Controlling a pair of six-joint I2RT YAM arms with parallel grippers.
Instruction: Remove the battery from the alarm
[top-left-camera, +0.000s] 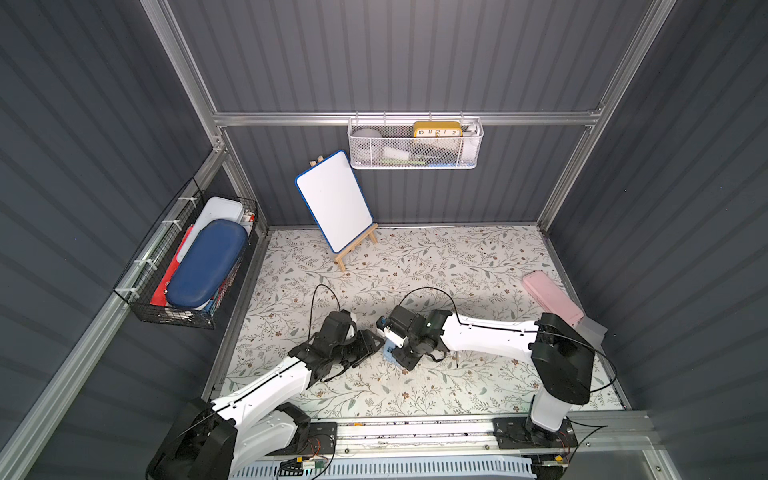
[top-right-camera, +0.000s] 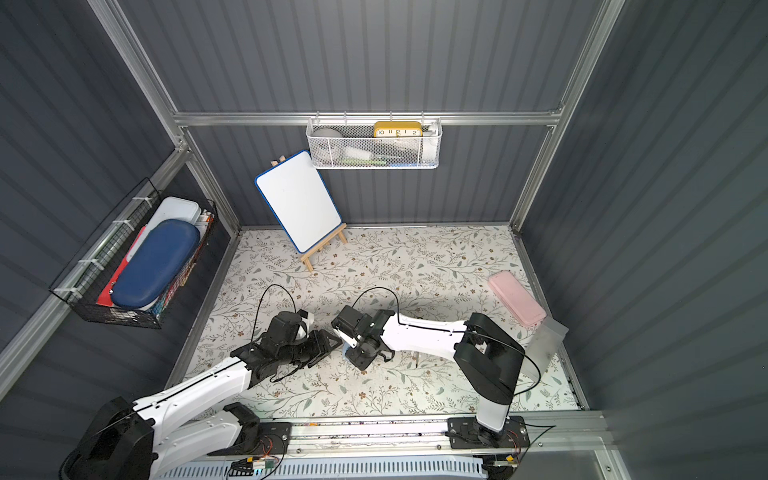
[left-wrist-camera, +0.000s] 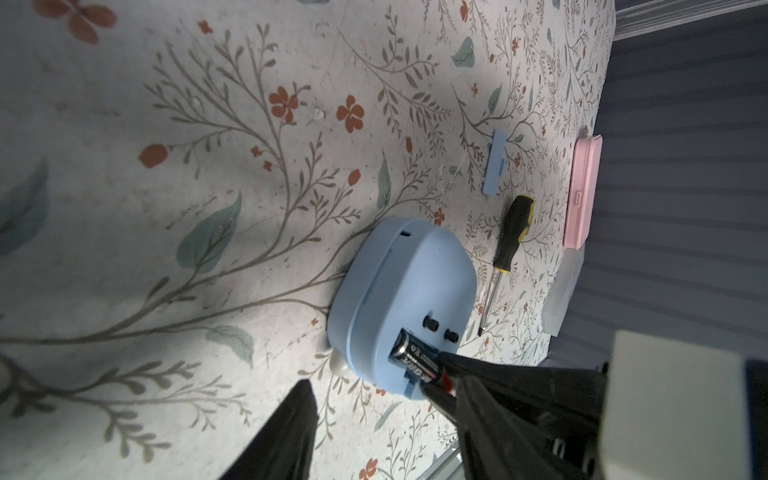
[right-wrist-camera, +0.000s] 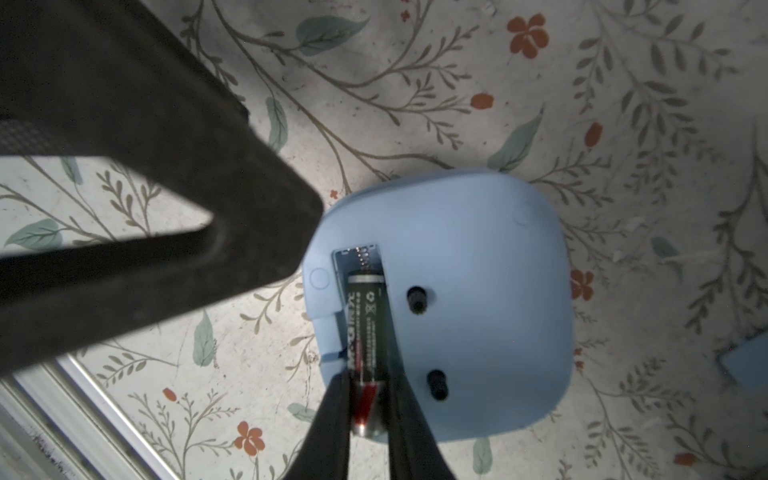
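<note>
Step in hand: pulling the cell. Our right hand (right-wrist-camera: 365, 376) is pinched narrow on the red end of the AA battery (right-wrist-camera: 365, 316), fingers against both sides. The battery's flat end sits by the spring in the open compartment (right-wrist-camera: 358, 257) of the alarm (right-wrist-camera: 478, 291), which lies face down on the bench (top-left-camera: 457, 266) right under that hand. How far clear of the slot it is, we can't tell. Left hand (top-left-camera: 372, 340) hangs just beside the alarm, jaws part open, empty. Next, we reckon: lift away from the spring, with the left hand pinning the alarm if it rides up. Battery cover (left-wrist-camera: 495, 162), screwdriver (left-wrist-camera: 513, 232) and pink case (left-wrist-camera: 582, 191) lie beyond the alarm from the left hand. Well away from both hands, the white mesh basket (top-left-camera: 415, 163) holds a yellow clock (top-left-camera: 437, 129), and the black wire basket (top-left-camera: 166, 318) holds a blue case (top-left-camera: 205, 266).
</note>
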